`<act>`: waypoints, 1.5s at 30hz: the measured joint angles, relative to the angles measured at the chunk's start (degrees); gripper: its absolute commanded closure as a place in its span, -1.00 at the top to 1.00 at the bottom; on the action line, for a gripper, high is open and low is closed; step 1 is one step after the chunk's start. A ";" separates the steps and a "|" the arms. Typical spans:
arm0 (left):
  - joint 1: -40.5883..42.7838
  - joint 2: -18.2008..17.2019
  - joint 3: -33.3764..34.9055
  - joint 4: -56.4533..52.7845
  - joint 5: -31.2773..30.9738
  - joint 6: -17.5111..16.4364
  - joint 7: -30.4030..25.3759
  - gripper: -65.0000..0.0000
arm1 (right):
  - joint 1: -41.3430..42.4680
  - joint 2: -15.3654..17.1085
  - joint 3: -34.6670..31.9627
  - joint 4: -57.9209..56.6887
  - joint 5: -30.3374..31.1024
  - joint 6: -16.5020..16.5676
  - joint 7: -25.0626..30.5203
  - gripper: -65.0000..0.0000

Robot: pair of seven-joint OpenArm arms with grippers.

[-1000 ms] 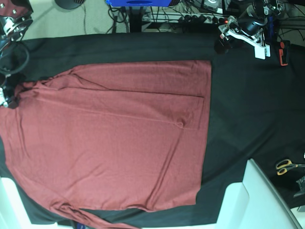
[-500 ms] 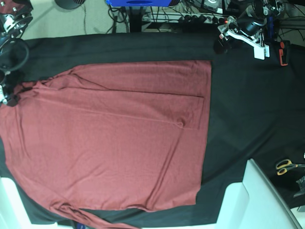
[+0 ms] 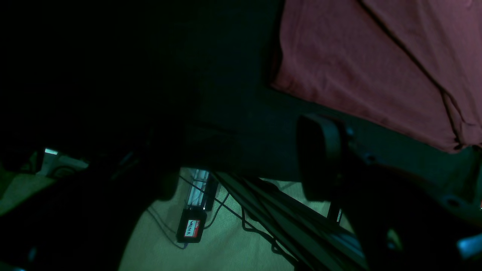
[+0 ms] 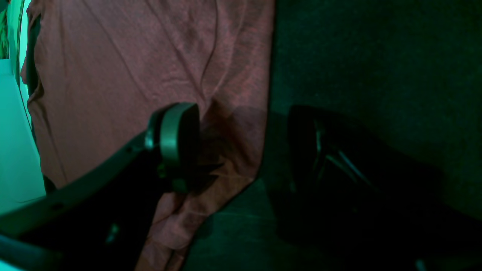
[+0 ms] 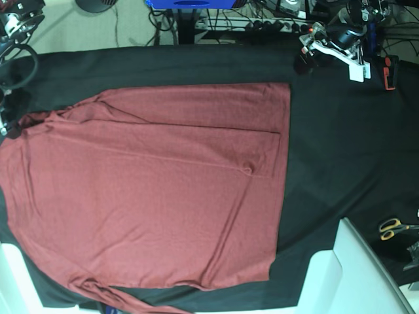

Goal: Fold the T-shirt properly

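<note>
The T-shirt (image 5: 150, 190) lies spread flat on the black cloth (image 5: 340, 157), with a sleeve folded across its upper part and its straight edge facing right. My left gripper (image 5: 310, 53) hovers open over the cloth's far right corner, apart from the shirt. In the left wrist view its fingers (image 3: 320, 158) hold nothing and the T-shirt (image 3: 357, 56) lies beyond them. My right gripper (image 4: 244, 150) is open above the T-shirt's (image 4: 131, 75) bunched edge, one finger over red fabric, one over black cloth. In the base view it barely shows at the left edge (image 5: 6, 121).
Yellow-handled scissors (image 5: 393, 227) lie at the right edge. A white panel (image 5: 353, 275) covers the near right corner. A red tool (image 5: 391, 72) sits at the far right. Cables and a power strip (image 5: 275, 25) lie on the floor beyond the far edge.
The right arm at the left edge has drawn back toward the far left corner, away from the shirt. The left arm and the shirt have not moved.
</note>
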State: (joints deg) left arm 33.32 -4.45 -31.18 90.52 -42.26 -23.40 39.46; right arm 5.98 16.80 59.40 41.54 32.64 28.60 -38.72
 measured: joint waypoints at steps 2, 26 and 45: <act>0.00 -0.02 0.00 0.00 0.02 0.00 0.00 0.41 | -0.04 -0.61 -0.02 0.11 0.00 -0.07 0.52 0.09; -0.02 -0.02 -0.02 0.00 0.02 0.00 0.00 0.44 | 1.40 -2.10 -4.28 -0.39 -1.29 -1.11 2.19 -1.00; -6.05 0.13 5.14 -8.00 -9.05 -0.61 -1.11 0.90 | 1.42 -2.21 -4.31 -0.42 -1.31 -1.09 1.77 -0.98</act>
State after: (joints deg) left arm 27.27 -4.32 -26.04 82.52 -51.31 -24.01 38.35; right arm 7.40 14.59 55.09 41.12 31.33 27.51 -36.95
